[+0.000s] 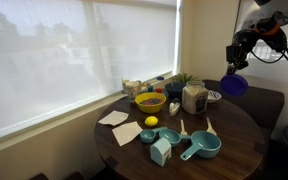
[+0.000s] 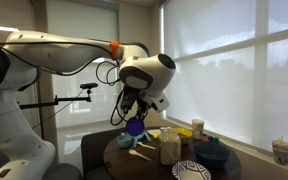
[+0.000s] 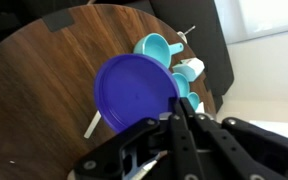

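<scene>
In an exterior view, the pincer (image 1: 236,70) is closed on the rim of a round purple plastic plate (image 1: 234,86) and holds it in the air near the edge of the round dark wooden tabletop (image 1: 239,130). On the tabletop are one yellow bowl (image 1: 150,101), one yellow lemon (image 1: 151,122), one clear glass jar (image 1: 194,97), two pale paper napkins (image 1: 114,118) and three teal measuring cups (image 1: 200,148). Any lettering is too small to read.

In an exterior view from another side, the purple plate (image 2: 134,127) hangs under the pincer (image 2: 134,113). A striped plate (image 2: 191,171) is cut off by the bottom edge.

In the wrist view, the purple plate (image 3: 136,92) covers part of the tabletop (image 3: 54,70). Its lower rim is hidden between the black fingers (image 3: 180,128), and teal cups peek out behind it.
</scene>
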Controlling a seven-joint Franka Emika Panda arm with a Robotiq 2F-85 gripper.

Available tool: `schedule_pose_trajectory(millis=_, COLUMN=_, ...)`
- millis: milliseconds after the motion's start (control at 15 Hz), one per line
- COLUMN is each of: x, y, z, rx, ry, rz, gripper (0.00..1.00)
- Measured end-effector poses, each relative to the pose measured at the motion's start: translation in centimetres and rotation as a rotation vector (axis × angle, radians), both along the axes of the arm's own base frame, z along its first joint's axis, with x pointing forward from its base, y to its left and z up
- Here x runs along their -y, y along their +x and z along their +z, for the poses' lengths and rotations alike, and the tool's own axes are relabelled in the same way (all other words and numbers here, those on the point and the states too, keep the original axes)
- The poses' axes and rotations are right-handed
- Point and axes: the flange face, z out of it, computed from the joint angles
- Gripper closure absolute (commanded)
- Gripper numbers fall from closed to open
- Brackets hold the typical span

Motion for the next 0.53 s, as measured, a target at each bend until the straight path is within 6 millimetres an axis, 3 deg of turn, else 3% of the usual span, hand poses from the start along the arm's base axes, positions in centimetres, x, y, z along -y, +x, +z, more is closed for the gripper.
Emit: schedule_pose_trajectory(millis=533, x=0.1, y=-0.8, z=-3.0, rx=-0.119, ry=-0.354, rz=0.174, gripper=0.99)
